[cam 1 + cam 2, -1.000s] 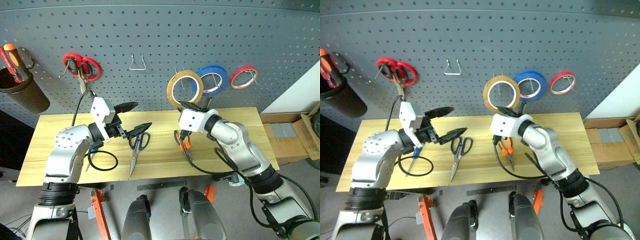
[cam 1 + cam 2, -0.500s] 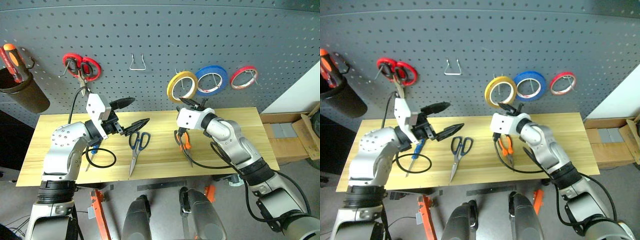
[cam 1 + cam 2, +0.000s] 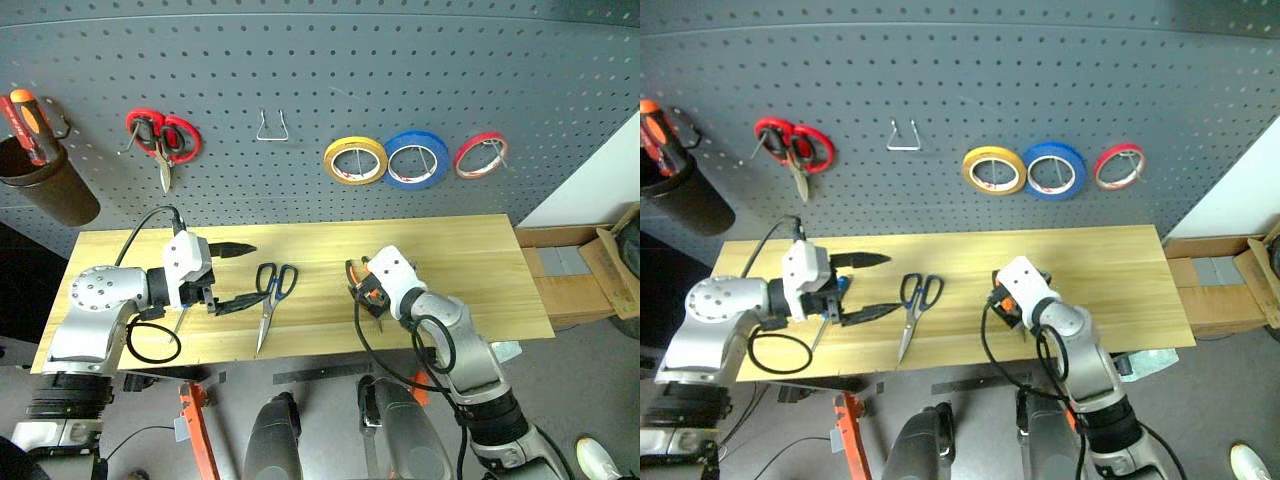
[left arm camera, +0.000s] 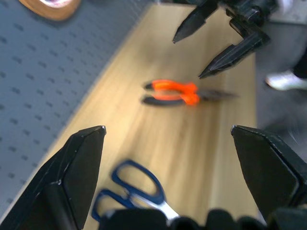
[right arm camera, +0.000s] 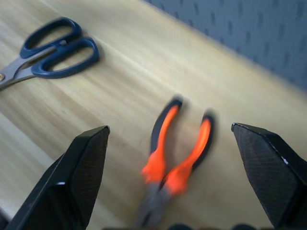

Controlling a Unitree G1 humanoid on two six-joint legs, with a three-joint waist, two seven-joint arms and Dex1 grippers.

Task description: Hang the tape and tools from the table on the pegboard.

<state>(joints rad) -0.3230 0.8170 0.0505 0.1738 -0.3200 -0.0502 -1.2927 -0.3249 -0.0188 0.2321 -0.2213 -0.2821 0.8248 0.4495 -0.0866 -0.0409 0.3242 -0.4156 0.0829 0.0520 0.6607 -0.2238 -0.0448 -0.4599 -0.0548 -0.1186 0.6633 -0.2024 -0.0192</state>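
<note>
We have both grippers low over the table (image 3: 480, 240), each with its fingers spread wide and nothing between them. The tan-yellow tape (image 3: 354, 161) already hangs on a hook of the pegboard (image 3: 330, 70), beside the blue roll (image 3: 416, 159).

Our right gripper (image 5: 168, 167) hovers over the orange-and-black needle-nose pliers (image 5: 175, 153), which lie flat near the middle of the tabletop. From the right wrist view the pliers sit squarely between the two fingers, handles pointing away toward the back edge, nose toward the front edge. Their long axis runs roughly front to back, so it lies along the gripper's line of approach; we judge the jaws can close across the handles with little turning. The right arm is clearly the nearer one for this tool.

Our left gripper (image 3: 240, 275) points along the tabletop toward the blue-handled scissors (image 3: 270, 300), just beside its fingertips, blades toward the front edge. The small screwdriver (image 3: 830, 310) lies under the left wrist, towards the left end.
</note>
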